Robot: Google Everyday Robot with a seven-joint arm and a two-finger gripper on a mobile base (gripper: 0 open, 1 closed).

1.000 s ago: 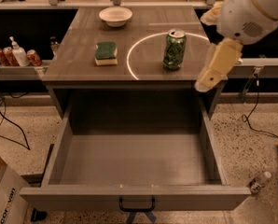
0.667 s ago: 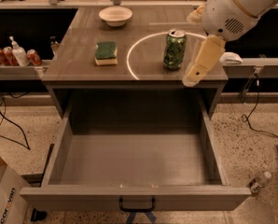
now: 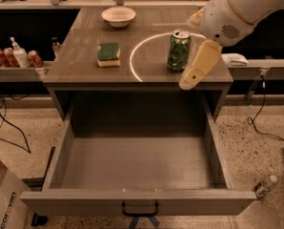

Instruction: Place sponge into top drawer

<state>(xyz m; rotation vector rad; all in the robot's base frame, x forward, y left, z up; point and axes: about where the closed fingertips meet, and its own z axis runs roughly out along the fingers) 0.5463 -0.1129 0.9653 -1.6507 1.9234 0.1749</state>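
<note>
The sponge (image 3: 108, 54), dark green on top with a pale yellow base, lies flat on the counter top, left of centre. The top drawer (image 3: 137, 200) is pulled fully out below the counter, with nothing inside it and a small dark handle (image 3: 139, 209) on its front panel. My gripper (image 3: 189, 82) hangs from the cream arm at the upper right. It points down and left over the counter's front right edge, just right of the green can, well to the right of the sponge and holding nothing.
A green drink can (image 3: 178, 50) stands upright on the counter inside a white ring. A white bowl (image 3: 118, 16) sits at the back. Bottles and cans (image 3: 19, 56) stand on a left ledge. A cardboard box (image 3: 4, 204) and a floor bottle (image 3: 265, 185) flank the drawer.
The arm has shifted slightly left and down, keeping the gripper over the counter's front right edge beside the green can. The sponge, can and drawer have not moved.
</note>
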